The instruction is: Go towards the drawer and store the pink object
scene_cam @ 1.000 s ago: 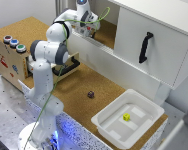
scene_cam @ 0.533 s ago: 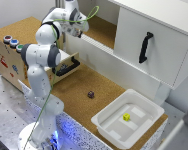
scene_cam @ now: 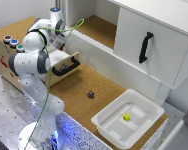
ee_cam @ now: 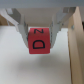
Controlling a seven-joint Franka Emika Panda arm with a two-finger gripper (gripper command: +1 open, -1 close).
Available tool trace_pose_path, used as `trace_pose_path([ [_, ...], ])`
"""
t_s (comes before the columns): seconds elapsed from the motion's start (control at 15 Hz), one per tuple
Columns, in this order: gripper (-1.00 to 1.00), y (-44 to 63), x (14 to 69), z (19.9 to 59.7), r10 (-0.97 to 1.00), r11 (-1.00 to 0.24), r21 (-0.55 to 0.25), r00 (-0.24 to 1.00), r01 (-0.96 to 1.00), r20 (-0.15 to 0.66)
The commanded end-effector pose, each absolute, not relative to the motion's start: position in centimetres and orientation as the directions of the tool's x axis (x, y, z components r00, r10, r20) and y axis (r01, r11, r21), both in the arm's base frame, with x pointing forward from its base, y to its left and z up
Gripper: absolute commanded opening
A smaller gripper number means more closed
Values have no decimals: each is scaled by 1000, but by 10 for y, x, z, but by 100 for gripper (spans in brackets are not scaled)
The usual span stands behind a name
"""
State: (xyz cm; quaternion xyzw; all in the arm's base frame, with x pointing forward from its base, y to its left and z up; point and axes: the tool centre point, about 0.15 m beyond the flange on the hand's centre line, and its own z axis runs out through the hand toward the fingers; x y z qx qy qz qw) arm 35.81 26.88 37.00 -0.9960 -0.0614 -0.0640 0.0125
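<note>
Pink and blocky, the pink object (ee_cam: 38, 38) is a small cube with smooth flat sides and dark letters printed on it. The wrist view shows it pinched between the two grey fingers (ee_cam: 22, 30) of the gripper (ee_cam: 39, 31), one on each side. It hangs in the air above a pale, smooth surface edged with light wood.

In the exterior view the white, rounded arm (scene_cam: 31, 60) bends over the drawer (scene_cam: 64, 67). The drawer is open, with a cream front and a black bar handle. It belongs to a light wooden box (scene_cam: 5, 57) with round coloured buttons on top.

The worktop (scene_cam: 76, 92) is brown and grainy like cork. A small dark piece (scene_cam: 90, 94) lies on it. A white plastic tray (scene_cam: 110, 125) near it holds a little yellow cube (scene_cam: 126, 117).
</note>
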Motion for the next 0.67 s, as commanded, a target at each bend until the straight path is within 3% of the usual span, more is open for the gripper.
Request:
trace_pose_path([
  [0.0,-100,269,345,314,157,-984,-66,983,164,98],
  [0.13,-100,270,343,309,147,-986,-63,986,153,84],
  [0.2,100,271,342,313,147,-987,-55,985,152,86],
  [0.6,100,275,331,382,155,-987,-16,975,160,156],
])
